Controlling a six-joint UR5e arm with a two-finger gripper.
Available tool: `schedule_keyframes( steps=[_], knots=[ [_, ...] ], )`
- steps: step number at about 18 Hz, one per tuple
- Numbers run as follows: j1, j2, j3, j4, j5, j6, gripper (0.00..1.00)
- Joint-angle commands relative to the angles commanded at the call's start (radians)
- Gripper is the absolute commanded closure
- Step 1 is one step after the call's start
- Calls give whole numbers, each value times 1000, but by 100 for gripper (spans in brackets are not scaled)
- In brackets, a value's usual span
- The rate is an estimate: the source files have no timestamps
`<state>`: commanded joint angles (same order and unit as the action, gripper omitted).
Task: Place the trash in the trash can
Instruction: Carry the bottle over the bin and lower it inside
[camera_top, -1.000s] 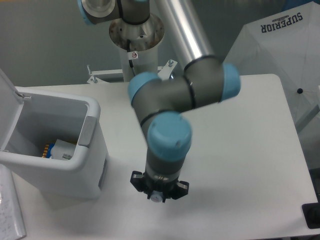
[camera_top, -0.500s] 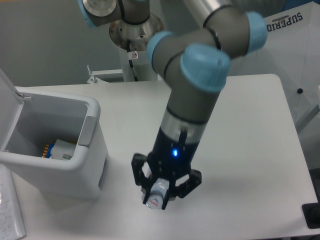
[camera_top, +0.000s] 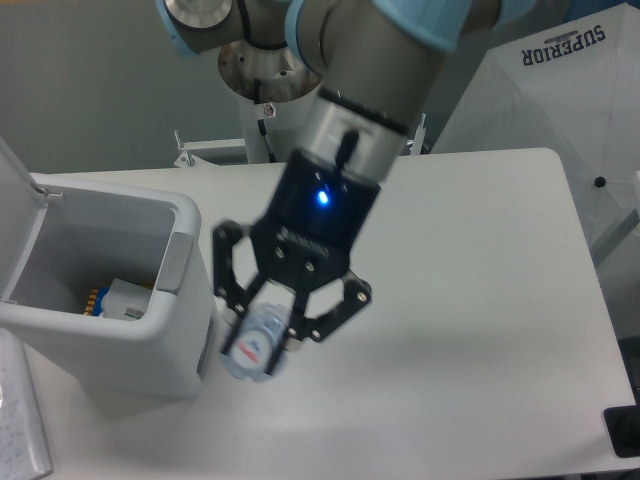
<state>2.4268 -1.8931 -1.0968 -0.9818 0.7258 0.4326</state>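
The pincer (camera_top: 262, 338) is pinching the bottle (camera_top: 256, 345), a crushed clear item with a red-and-blue label, and holds it above the counter (camera_top: 480, 300), just beside the right wall of the bin (camera_top: 130, 345). A blue indicator is lit on the pincer body, and the arm (camera_top: 365, 70) rises from it toward the upper centre of the view. The bin stands at the left edge of the counter with its lid (camera_top: 15, 215) open, and one item (camera_top: 118, 298) lies on its floor.
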Motion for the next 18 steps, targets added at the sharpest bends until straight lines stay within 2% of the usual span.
schedule_keyframes(
  steps=[2,5,7,10,18],
  knots=[
    [-11,9,-5,3,-35,0,100],
    [-20,52,-38,5,-87,0,100],
    [-28,101,-90,11,-130,8,100],
    [-43,144,-155,52,-141,8,100],
    [-132,143,-241,78,-143,8,100]
  ],
)
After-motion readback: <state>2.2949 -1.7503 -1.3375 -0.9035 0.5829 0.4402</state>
